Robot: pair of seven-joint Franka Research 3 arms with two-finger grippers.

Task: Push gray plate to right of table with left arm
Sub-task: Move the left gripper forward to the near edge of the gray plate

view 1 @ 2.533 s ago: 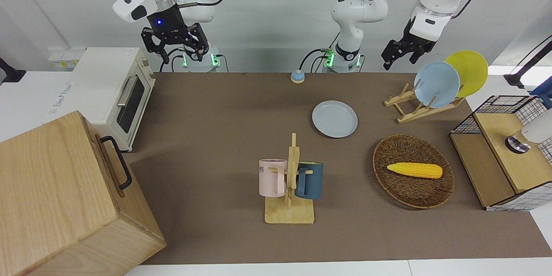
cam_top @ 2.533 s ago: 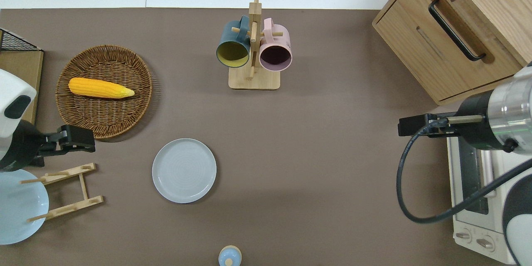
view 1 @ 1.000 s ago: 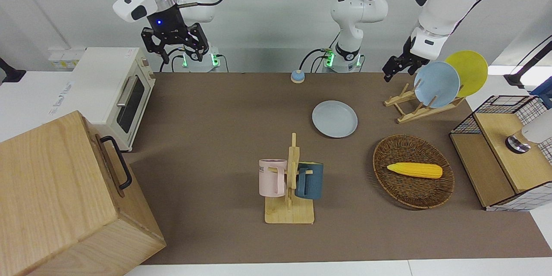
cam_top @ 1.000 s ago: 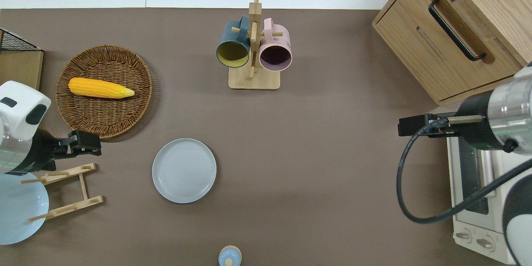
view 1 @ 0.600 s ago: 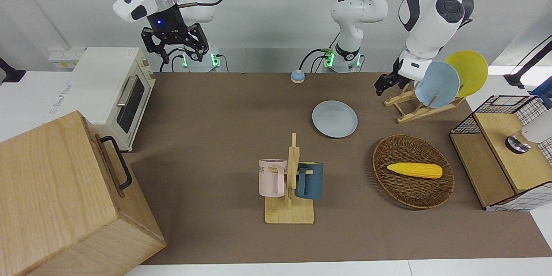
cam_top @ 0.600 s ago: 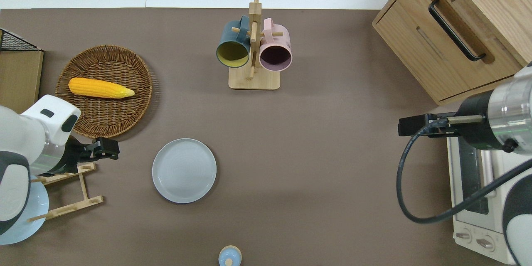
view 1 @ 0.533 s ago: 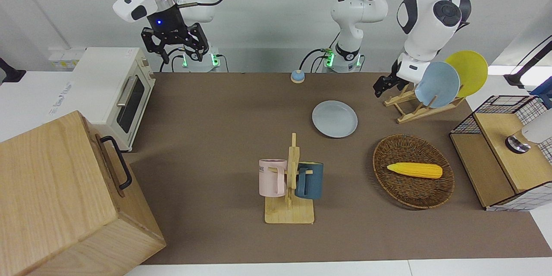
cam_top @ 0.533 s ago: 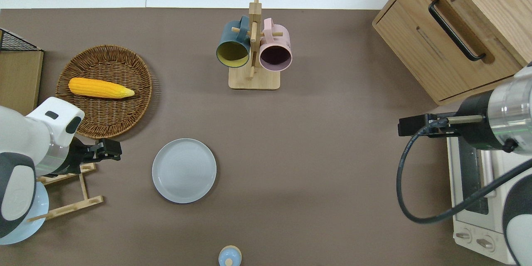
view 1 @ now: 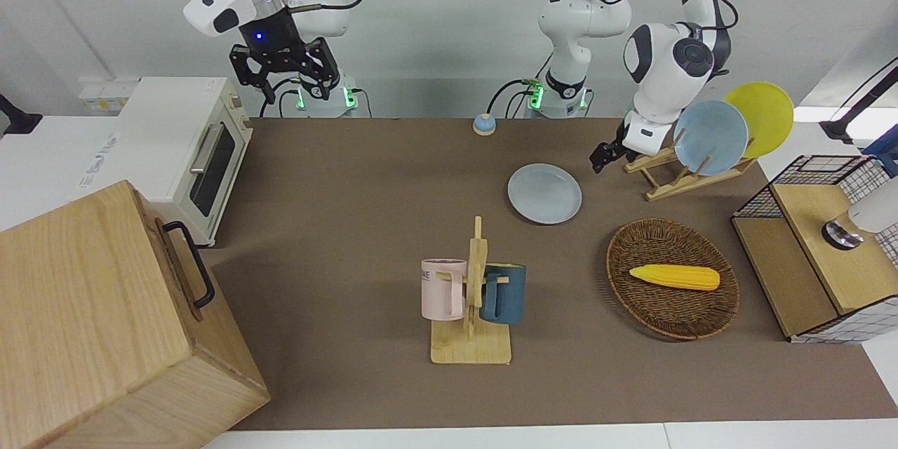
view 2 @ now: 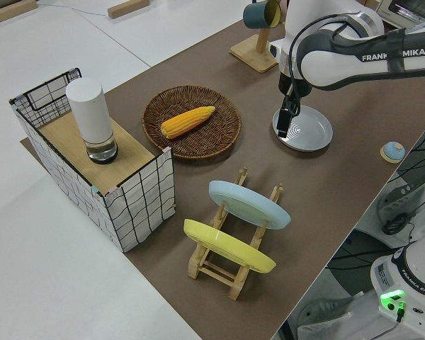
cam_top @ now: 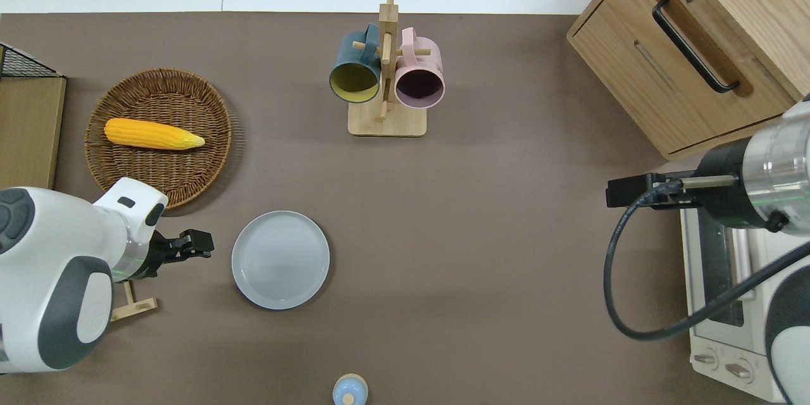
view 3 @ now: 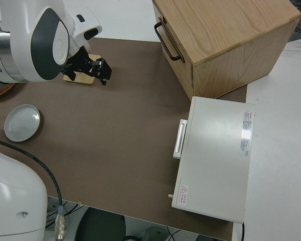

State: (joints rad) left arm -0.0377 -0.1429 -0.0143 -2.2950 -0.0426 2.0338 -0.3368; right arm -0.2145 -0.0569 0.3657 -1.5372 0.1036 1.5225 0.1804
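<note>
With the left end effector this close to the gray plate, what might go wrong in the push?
1. The left end effector sits beside the gray plate, roughly level with the plate's centre; an off-centre push may spin or veer the plate.
2. The plate rim is low, so the fingers may ride over it.
3. The arm is close above the plate rack and may bump it.

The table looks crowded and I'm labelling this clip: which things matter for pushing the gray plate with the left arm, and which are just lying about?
In use:
gray plate
left gripper
table

Lying about:
basket with corn
mug stand
dish rack
toaster oven
</note>
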